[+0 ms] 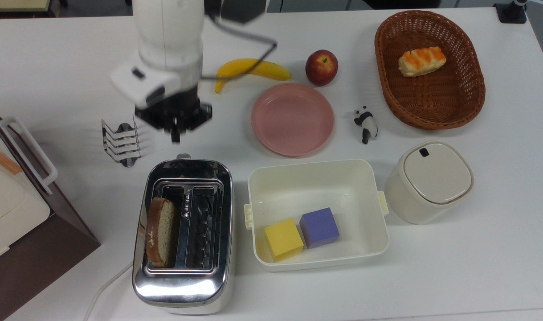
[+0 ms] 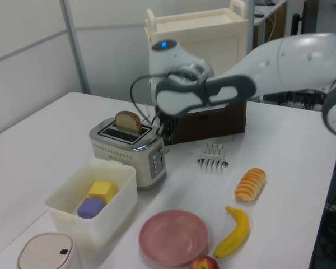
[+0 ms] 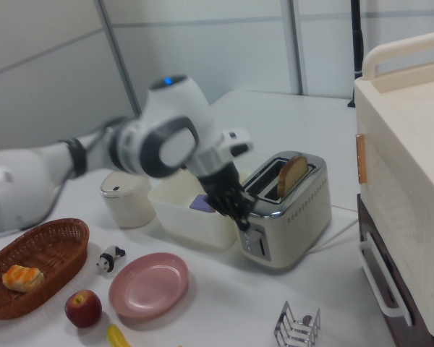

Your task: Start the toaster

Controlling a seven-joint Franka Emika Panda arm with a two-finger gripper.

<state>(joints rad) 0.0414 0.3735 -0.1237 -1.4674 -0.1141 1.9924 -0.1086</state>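
Gripper [image 1: 175, 133] above white table [image 1: 476, 267]

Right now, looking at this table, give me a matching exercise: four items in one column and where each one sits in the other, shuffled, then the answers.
Items:
1. slice of bread
2. pastry
3. purple block
4. apple

Places:
A. in the white tub
B. on the bare table, beside the pink plate
C. standing up out of a slot of the toaster
D. in the wicker basket

Pairs: 1-C, 2-D, 3-A, 4-B
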